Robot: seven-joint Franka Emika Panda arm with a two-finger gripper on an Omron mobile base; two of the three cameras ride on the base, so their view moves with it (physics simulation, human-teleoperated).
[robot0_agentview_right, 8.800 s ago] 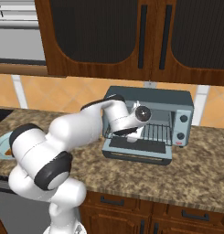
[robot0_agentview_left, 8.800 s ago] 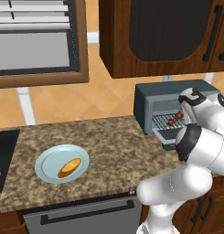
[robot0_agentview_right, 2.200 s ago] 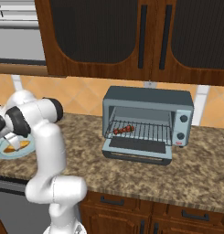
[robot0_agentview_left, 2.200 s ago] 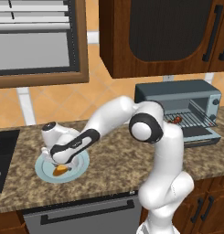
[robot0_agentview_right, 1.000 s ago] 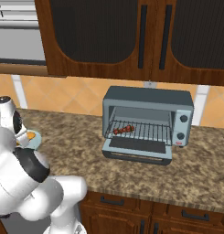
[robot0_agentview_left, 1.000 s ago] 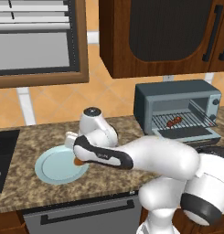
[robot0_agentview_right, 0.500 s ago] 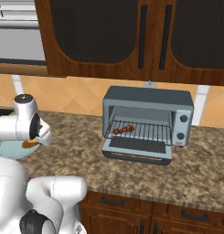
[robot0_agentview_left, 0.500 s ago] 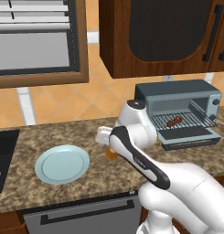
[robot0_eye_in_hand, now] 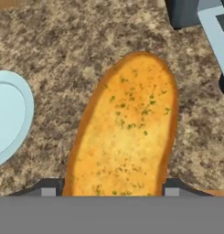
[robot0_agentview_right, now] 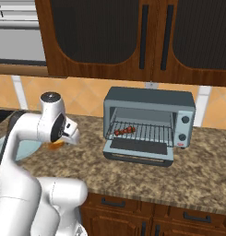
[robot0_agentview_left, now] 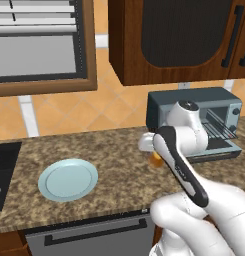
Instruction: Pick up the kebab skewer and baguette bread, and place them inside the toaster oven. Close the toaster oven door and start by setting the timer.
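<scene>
While the kebab skewer is already lodged on the toaster oven rack, the baguette bread is held in the gripper over the counter, undelivered; door closing and timer remain.

A domestic kitchen; dark brown wooden wall cabinets hang above a speckled brown granite counter; orange tiled backsplash behind; a blue-grey boxy toaster oven stands on it.
</scene>
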